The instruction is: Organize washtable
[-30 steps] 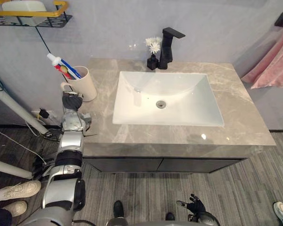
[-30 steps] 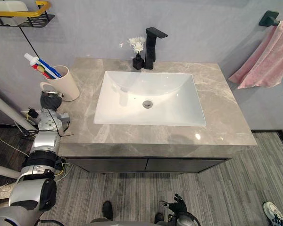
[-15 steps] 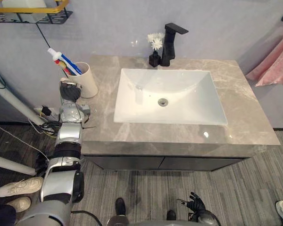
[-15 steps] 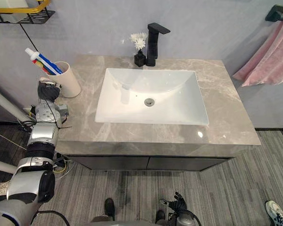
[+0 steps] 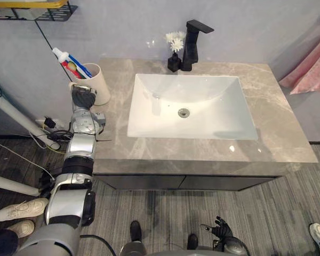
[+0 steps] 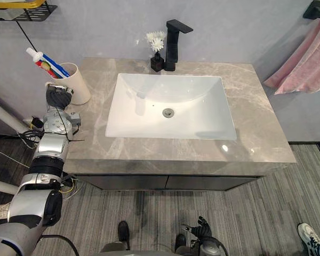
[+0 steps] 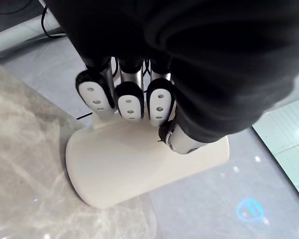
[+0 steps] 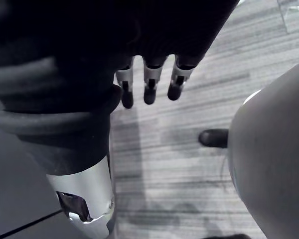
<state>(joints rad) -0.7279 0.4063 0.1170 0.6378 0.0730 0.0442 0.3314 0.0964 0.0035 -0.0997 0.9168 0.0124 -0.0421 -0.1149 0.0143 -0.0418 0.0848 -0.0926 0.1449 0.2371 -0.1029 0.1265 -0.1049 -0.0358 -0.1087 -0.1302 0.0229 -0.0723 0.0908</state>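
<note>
Your left hand (image 5: 83, 98) has its fingers curled against the cup (image 7: 139, 169), which stands just ahead of it on the worktop (image 5: 202, 153). Your right hand (image 5: 219, 231) hangs low with its fingers loose.

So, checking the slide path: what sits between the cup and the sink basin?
Nothing: only bare countertop lies between the cup and the basin, as both eye views show.

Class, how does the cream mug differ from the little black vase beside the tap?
The mug is cream and larger; the vase is black and small. The mug holds a toothpaste tube, the vase white flowers. The left hand rests against the mug, not the vase. Both stand upright on the counter.
</note>
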